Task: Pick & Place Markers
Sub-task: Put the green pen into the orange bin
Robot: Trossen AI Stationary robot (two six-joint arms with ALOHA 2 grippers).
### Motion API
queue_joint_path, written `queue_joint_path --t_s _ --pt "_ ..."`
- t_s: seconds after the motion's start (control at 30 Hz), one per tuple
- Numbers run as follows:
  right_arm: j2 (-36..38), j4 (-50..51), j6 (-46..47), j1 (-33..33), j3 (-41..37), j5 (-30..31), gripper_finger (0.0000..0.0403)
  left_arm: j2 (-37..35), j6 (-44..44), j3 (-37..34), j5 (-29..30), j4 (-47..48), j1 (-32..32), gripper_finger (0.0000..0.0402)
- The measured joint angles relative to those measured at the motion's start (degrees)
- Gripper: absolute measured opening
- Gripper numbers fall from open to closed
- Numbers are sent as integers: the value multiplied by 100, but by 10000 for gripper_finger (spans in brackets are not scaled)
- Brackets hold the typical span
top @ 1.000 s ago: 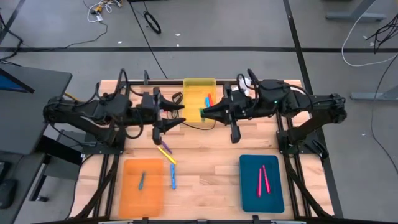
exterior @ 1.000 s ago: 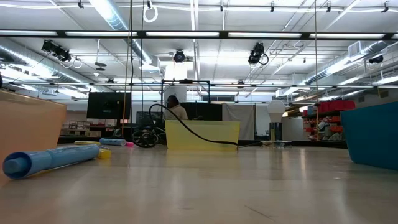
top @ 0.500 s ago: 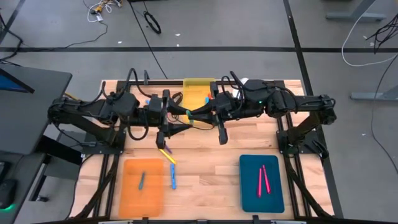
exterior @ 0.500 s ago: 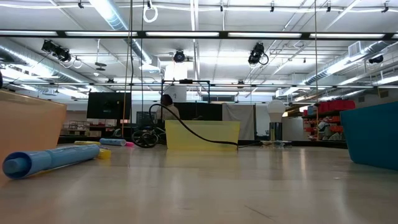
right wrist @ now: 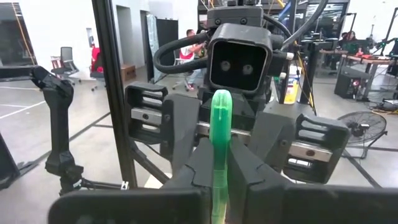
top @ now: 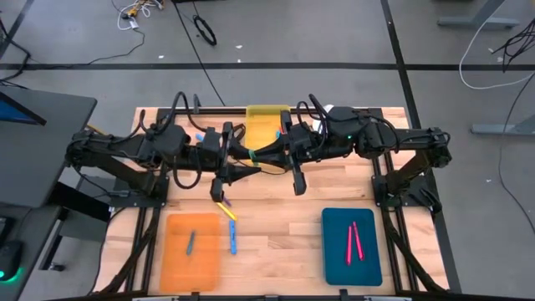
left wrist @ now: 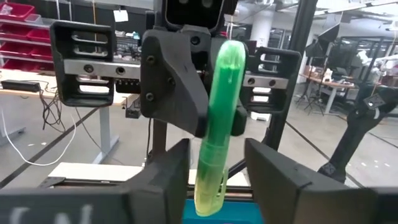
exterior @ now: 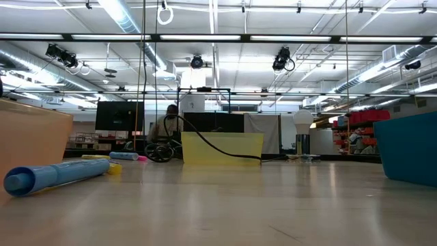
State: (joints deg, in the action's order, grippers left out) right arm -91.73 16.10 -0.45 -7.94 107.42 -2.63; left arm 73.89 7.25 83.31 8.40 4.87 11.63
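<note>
Handover in progress above the bench (top: 276, 209), just in front of the yellow tray (top: 266, 121). The right gripper (right wrist: 219, 163) has its fingers closed on a green marker (left wrist: 219, 124), held upright so the free end is offered. The left gripper (left wrist: 214, 171) faces it, fingers partly open and closing on either side of the marker, not yet touching. Judged purpose: passing the marker across to the left arm's side. Other markers lie in the orange tray (top: 191, 251), the teal tray (top: 351, 245), and loose on the bench.
</note>
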Motion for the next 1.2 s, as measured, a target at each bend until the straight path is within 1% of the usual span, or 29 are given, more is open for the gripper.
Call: queue_joint_path --t_s 0.2,0.27,0.43,0.6,0.73,0.9,1.0,1.2 --pt "1 36 -1 0 0 17 13 0 2 0 12 -73 -23 69" --pt "1 32 10 0 0 17 15 0 21 0 9 -73 -21 54" --pt "1 33 -5 0 0 29 41 -4 166 0 -79 -62 -22 54" --pt "10 18 -16 -5 -2 546 81 -146 435 -2 -56 218 -26 54" --pt "69 10 -108 2 -2 691 116 -354 689 0 -41 675 -14 54" --pt "110 113 -324 0 -2 674 166 -641 1276 0 517 1300 76 54" --pt "110 254 -325 48 -2 670 191 -826 1799 0 802 1962 160 54" --pt "130 593 -170 257 -2 647 222 -1211 3031 0 1410 3171 487 54"
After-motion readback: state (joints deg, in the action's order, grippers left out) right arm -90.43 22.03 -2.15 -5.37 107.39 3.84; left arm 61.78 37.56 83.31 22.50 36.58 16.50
